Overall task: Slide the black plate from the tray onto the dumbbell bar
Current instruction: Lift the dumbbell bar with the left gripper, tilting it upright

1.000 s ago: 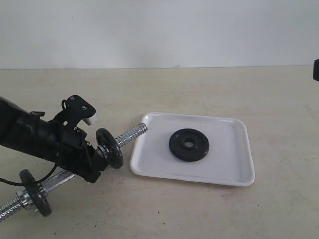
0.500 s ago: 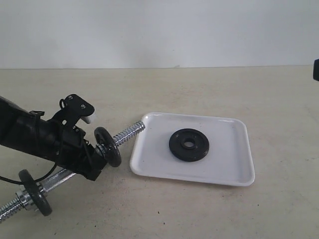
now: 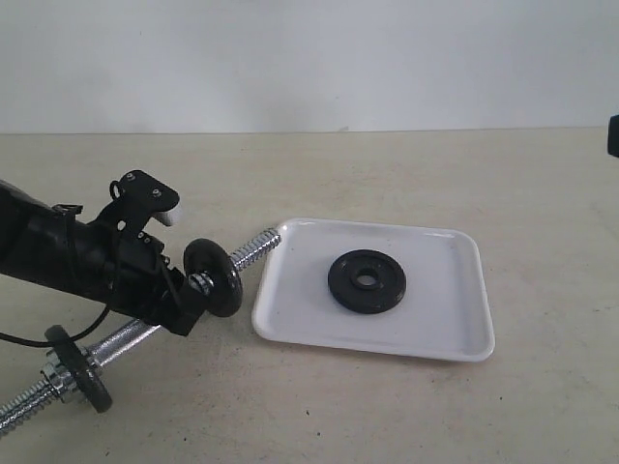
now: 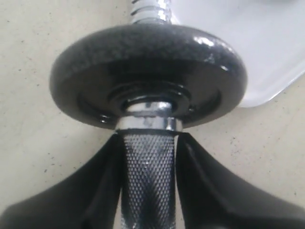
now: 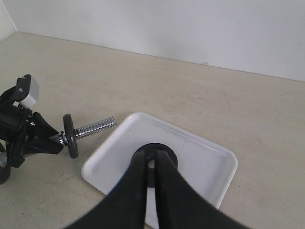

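Note:
One black plate point(image 3: 367, 281) lies flat in the white tray point(image 3: 445, 319). A second black disc point(image 3: 213, 277) sits on the dumbbell bar point(image 3: 253, 253), just inside its threaded end, which points at the tray's corner. My left gripper point(image 3: 193, 290) is part open around the bar. In the left wrist view its fingers point(image 4: 97, 181) flank the knurled grip point(image 4: 147, 167) right behind that disc point(image 4: 147, 47). My right gripper point(image 5: 150, 154) is shut and empty. It hangs off to the right of the tray point(image 5: 205, 162), partly covering the plate point(image 5: 156, 145) in its wrist view.
A further black disc with a silver nut point(image 3: 77, 368) sits near the bar's other end at the lower left. The tray's near left corner point(image 3: 261, 324) lies close to the bar-mounted disc. A dark piece of the right arm point(image 3: 613, 135) shows at the right edge.
My left gripper and the bar have shifted slightly: the threaded end and its disc rose a little, and the far disc with the nut moved up and right. The plate on the tray is still.

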Controlling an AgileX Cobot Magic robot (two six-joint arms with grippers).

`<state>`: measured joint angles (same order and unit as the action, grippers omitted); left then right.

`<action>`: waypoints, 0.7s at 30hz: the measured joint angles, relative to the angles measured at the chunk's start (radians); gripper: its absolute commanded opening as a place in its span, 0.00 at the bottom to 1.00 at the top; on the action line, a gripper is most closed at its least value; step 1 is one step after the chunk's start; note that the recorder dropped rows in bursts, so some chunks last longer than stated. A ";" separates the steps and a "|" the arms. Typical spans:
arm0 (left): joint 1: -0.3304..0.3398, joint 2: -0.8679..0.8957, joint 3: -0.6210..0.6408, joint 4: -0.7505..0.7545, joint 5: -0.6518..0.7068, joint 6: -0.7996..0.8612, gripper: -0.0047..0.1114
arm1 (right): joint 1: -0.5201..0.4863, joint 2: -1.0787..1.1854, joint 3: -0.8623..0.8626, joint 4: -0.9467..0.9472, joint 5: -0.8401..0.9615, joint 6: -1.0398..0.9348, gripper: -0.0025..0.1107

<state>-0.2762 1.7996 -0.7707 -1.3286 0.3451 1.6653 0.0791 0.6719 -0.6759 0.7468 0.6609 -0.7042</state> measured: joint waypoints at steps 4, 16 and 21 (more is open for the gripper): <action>0.000 0.000 -0.001 0.006 0.000 0.000 0.32 | 0.000 0.000 0.000 0.000 0.000 0.000 0.06; 0.000 0.035 -0.004 0.014 0.004 -0.014 0.50 | 0.000 0.000 0.000 0.000 0.000 0.000 0.06; 0.000 0.064 -0.006 0.014 0.002 -0.043 0.48 | 0.000 0.000 0.000 0.000 0.000 0.000 0.06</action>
<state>-0.2762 1.8634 -0.7770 -1.3149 0.3474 1.6218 0.0791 0.6719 -0.6759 0.7468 0.6609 -0.7042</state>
